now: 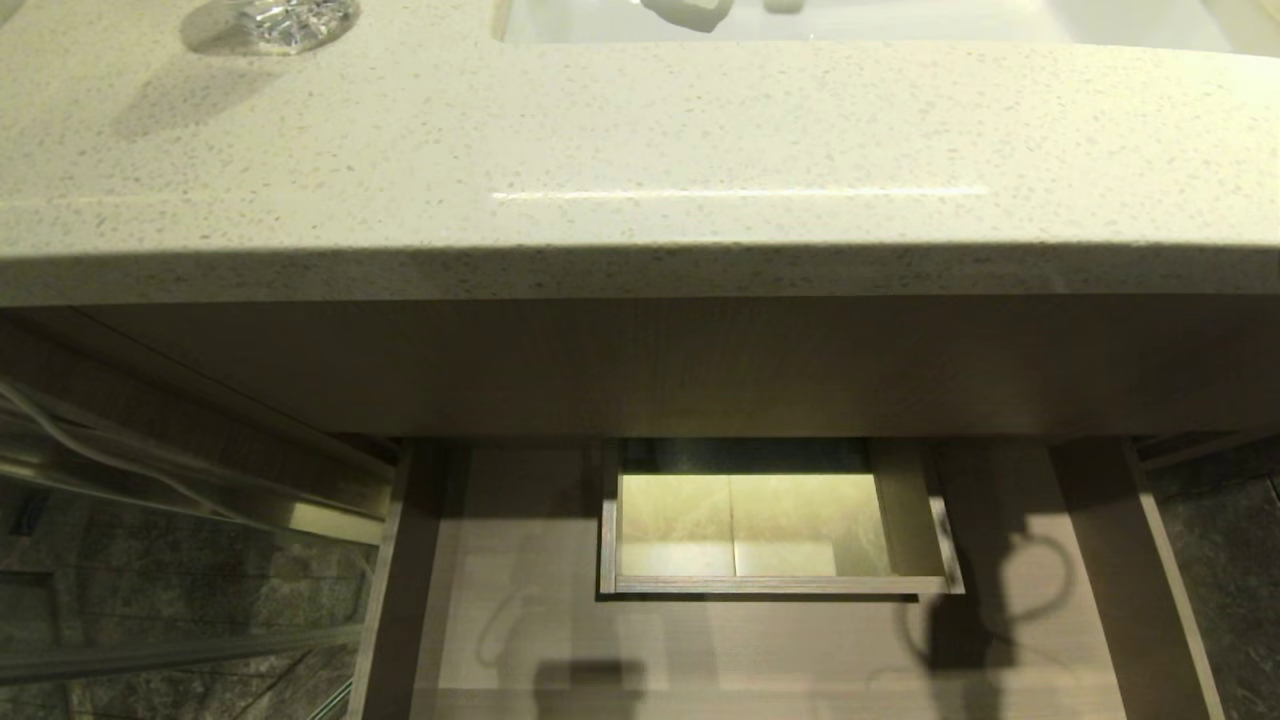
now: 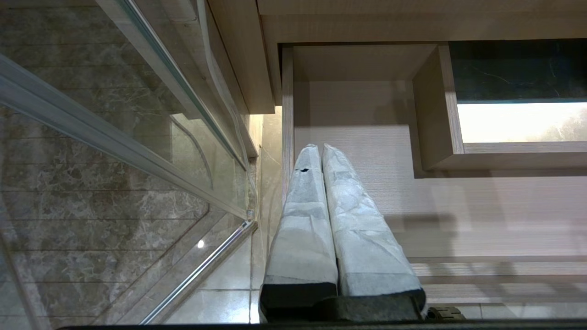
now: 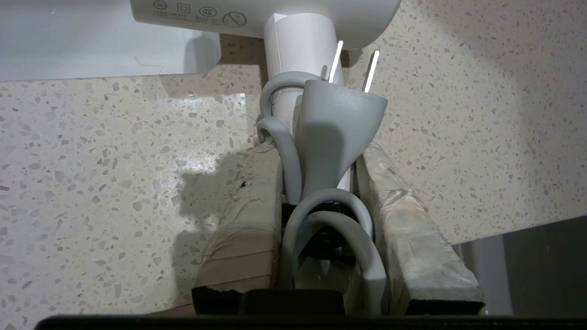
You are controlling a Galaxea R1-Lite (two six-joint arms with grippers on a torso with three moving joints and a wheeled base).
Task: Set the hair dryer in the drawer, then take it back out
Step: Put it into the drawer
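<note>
The white hair dryer (image 3: 293, 18) lies on the speckled countertop (image 3: 91, 174), its handle pointing toward my right wrist camera. A grey cord (image 3: 330, 215) is wound round the handle, and the grey plug (image 3: 337, 123) rests on top. My right gripper (image 3: 317, 149) is shut on that handle and cord, one taped finger on each side. The drawer (image 1: 700, 640) stands pulled out below the counter, nothing lying in it. My left gripper (image 2: 319, 146) hangs shut above the left part of the drawer (image 2: 357, 105). Neither gripper shows in the head view.
A boxed cut-out (image 1: 775, 585) sits mid-back in the drawer. The thick counter edge (image 1: 640, 270) overhangs it. A white sink (image 1: 900, 25) is at the back, a cut-glass object (image 1: 290, 18) at the far left. A glass door (image 2: 137, 114) stands left of the cabinet.
</note>
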